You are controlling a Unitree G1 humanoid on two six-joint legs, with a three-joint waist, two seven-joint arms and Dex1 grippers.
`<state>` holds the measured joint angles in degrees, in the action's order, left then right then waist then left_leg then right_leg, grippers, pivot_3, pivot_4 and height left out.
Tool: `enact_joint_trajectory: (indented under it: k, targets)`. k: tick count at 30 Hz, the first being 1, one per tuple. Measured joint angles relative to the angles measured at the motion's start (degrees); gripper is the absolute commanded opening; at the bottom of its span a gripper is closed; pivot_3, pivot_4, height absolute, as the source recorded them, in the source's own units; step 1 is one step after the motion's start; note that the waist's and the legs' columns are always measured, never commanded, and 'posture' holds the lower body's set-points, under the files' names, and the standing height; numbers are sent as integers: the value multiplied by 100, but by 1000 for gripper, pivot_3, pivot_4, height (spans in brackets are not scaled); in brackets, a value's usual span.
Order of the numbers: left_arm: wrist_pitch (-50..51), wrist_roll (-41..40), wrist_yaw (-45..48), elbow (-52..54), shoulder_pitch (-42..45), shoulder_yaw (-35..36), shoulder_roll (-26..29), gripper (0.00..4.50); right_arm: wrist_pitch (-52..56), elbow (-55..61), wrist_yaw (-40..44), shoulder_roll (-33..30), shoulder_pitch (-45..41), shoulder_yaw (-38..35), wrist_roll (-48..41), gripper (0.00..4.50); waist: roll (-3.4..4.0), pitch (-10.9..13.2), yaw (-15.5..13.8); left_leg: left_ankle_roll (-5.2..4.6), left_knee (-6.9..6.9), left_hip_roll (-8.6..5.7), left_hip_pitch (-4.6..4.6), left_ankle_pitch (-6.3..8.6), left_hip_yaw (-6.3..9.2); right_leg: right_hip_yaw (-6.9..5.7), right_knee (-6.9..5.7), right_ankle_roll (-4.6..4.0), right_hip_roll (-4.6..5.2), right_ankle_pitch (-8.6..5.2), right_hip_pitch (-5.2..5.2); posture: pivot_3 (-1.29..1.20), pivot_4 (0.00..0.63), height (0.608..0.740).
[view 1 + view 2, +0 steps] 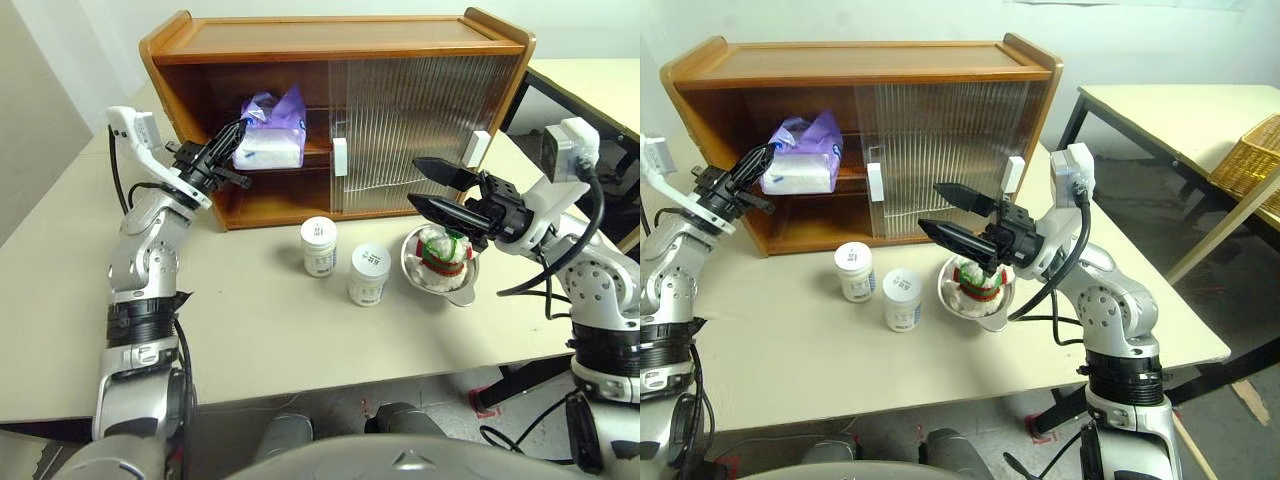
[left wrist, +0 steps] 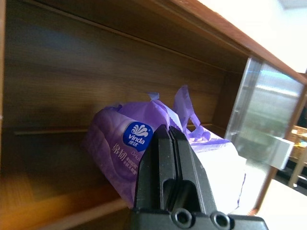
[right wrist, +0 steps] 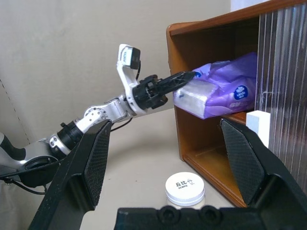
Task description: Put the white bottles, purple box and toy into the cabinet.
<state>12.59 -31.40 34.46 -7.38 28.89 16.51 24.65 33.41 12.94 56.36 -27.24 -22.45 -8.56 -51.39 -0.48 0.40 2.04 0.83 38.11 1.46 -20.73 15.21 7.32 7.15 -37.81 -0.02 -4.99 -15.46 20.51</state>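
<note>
Purple box [image 1: 269, 135] is seen held at the open left side of the cabinet [image 1: 340, 45], over its upper shelf, its crinkled top pinched by the left tool [image 1: 228, 140], whose fingers are pressed together on the wrapper. The cabinet is set at the back of a pale beige worktop [image 1: 250, 330], its ribbed sliding doors [image 1: 420, 125] drawn across the right half. Two white bottles [image 1: 319, 246] are stood upright side by side on the worktop in front of the cabinet. Just beside them, the toy [image 1: 443, 250] is nestled in a shiny metal bowl [image 1: 455, 285]. The right tool [image 1: 428, 186] is held spread wide above the bowl, gripping nothing. A second table [image 1: 1170, 110] and a wicker basket [image 1: 1250, 150] are seen to the right, a plain light wall behind.
</note>
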Motion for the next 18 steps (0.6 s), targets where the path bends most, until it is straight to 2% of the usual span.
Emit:
enact_joint_trajectory:
  k: [15,18]
  targets:
    - [-733,621,-197,-1106,481,-120,-179,31,-12,44,-88,3,48,-2,-5,4500,-1,0,41,-2,20,-7,-2,-1,-2,2,0,14,3,8,-4,-111,0,740]
    - [-897,697,-204,-1259,544,-124,-216,648,-12,61,-111,3,64,-3,-10,4500,-1,0,44,-5,21,-8,-3,-3,-1,1,0,16,4,9,-5,-112,0,740]
